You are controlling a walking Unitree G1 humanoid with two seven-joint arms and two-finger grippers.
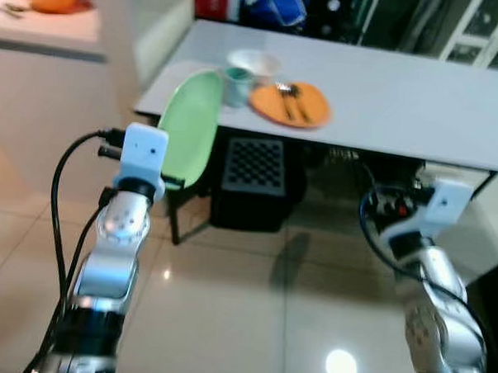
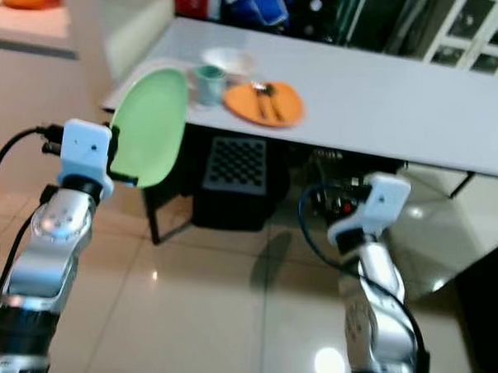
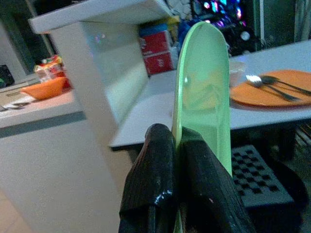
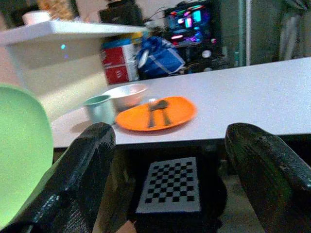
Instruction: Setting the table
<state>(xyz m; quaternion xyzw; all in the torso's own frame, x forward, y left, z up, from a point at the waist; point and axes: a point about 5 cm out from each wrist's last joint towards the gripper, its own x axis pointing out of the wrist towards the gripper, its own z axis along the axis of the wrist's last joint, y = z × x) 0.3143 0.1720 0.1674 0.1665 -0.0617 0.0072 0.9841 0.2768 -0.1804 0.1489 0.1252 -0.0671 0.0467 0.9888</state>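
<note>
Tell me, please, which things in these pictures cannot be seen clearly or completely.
- Green plate: in the head views its lower edge is hidden behind the left gripper; its rim is covered by the fingers in the left wrist view.
- Cutlery on the orange plate: blurred in the head views.
- White bowl: contents cannot be made out.
- Checkered box: its top is hidden under the table.

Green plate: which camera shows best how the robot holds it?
The left wrist view: the left gripper pinches the green plate edge-on by its rim. Both eye views show its tilted face near the table; the right wrist view catches just an edge.
</note>
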